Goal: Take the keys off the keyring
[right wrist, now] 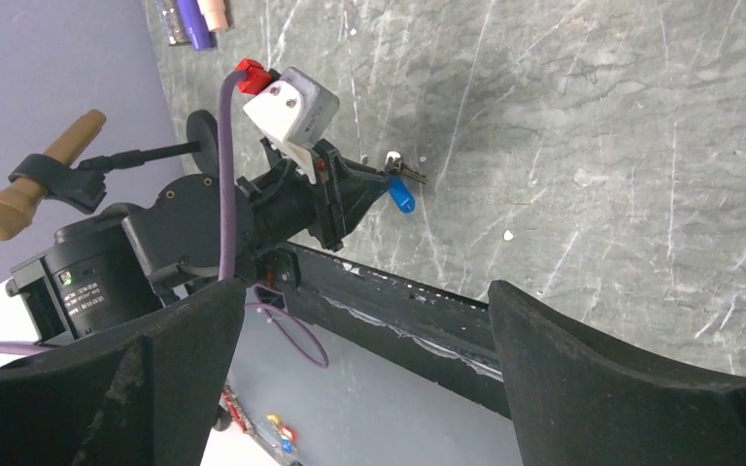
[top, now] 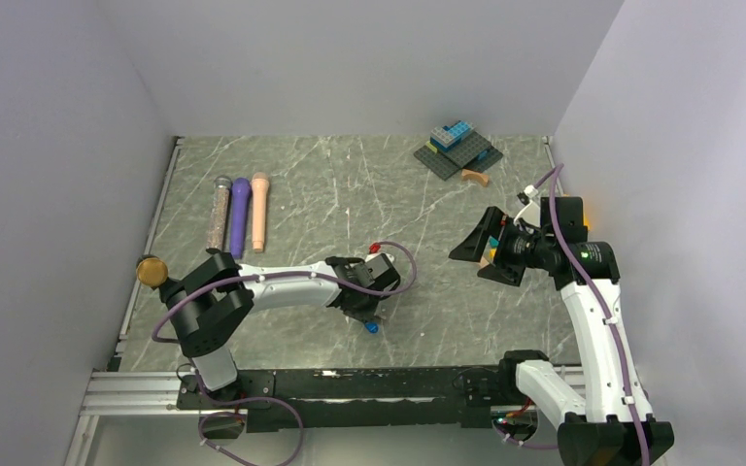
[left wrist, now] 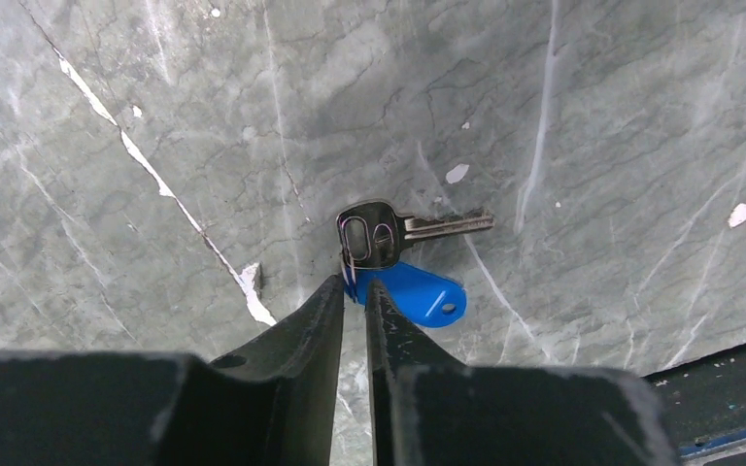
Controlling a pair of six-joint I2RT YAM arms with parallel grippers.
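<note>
A metal key (left wrist: 389,231) with a dark head lies flat on the grey marble table (left wrist: 204,126). A blue oval tag (left wrist: 425,294) lies just below it. The keyring (left wrist: 353,243), a thin silvery wire ring, links the two. My left gripper (left wrist: 354,283) has closed to a narrow gap, and the ring's lower end and the tag's edge sit between its tips. From above, the left gripper (top: 368,313) points down near the front edge, with the blue tag (top: 373,327) showing beneath it. My right gripper (top: 481,248) hovers wide open to the right, holding nothing, and its view shows the blue tag (right wrist: 401,197).
Three toy microphones (top: 239,212) lie side by side at the left. A gold-headed microphone (top: 151,270) is clipped at the left edge. A dark baseplate with bricks (top: 458,150) and an orange arch (top: 476,177) sit at the back right. The black front rail (top: 350,383) runs close in front of the keys.
</note>
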